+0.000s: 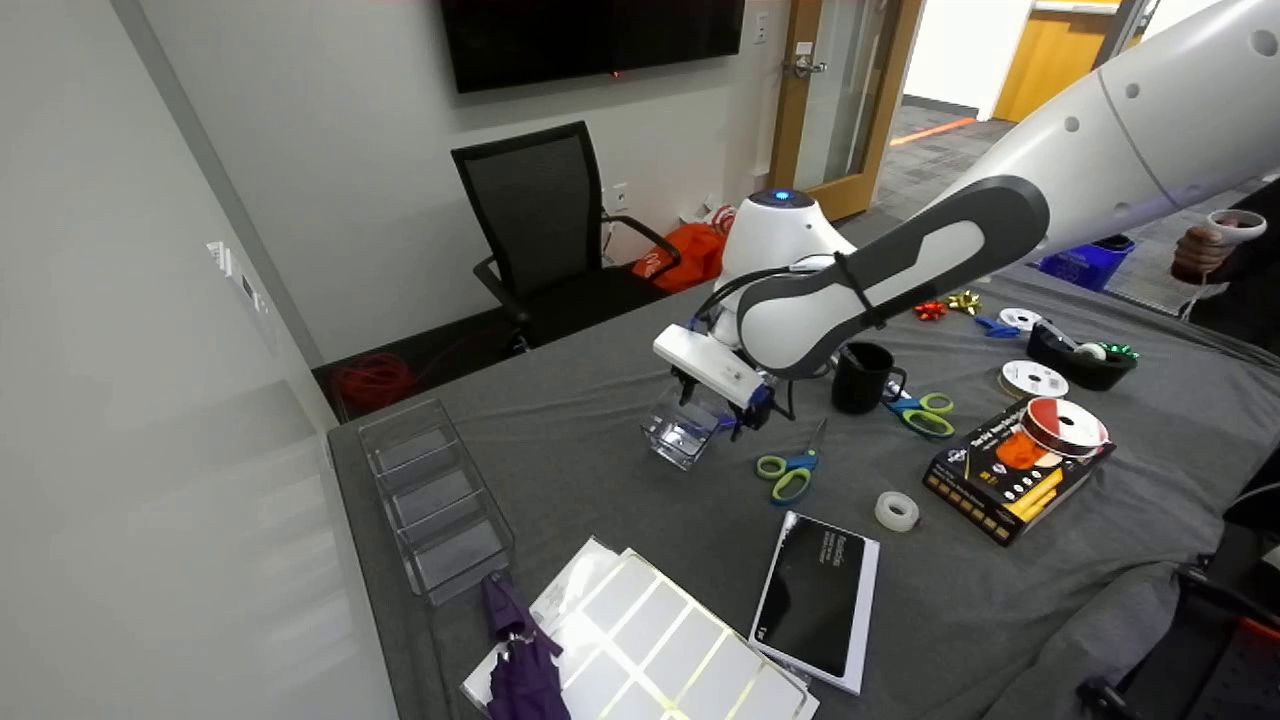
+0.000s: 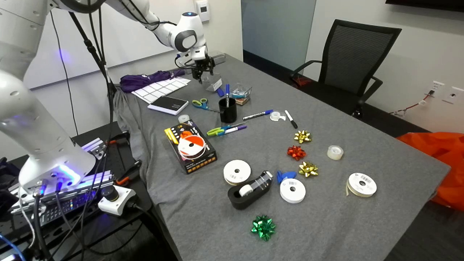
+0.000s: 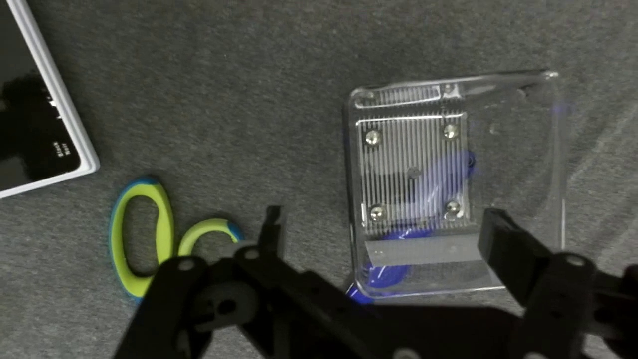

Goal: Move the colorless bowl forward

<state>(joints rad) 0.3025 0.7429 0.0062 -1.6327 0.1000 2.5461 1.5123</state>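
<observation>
No clearly round colorless bowl shows. A clear rectangular plastic box with rounded corners and a ribbed base [image 3: 413, 149] lies below my gripper [image 3: 384, 212]. The box also shows in both exterior views [image 1: 683, 438] [image 2: 212, 83]. My gripper [image 1: 712, 412] is open. In the wrist view one finger is left of the box and the other overlaps its right part; I cannot tell whether they touch. A solid blue object [image 3: 391, 274] shows through the box. A clear container with pale blue in it [image 2: 241, 92] stands behind the black mug [image 2: 227, 112]; I cannot tell whether it is the bowl.
Green-handled scissors [image 3: 142, 239] lie beside the box. A black-covered pack [image 1: 815, 600], label sheets [image 1: 650, 640], a purple umbrella [image 1: 525, 660] and a clear divided tray [image 1: 437, 500] lie toward the whiteboard. A black box with a ribbon spool [image 2: 192, 146] lies nearer the base.
</observation>
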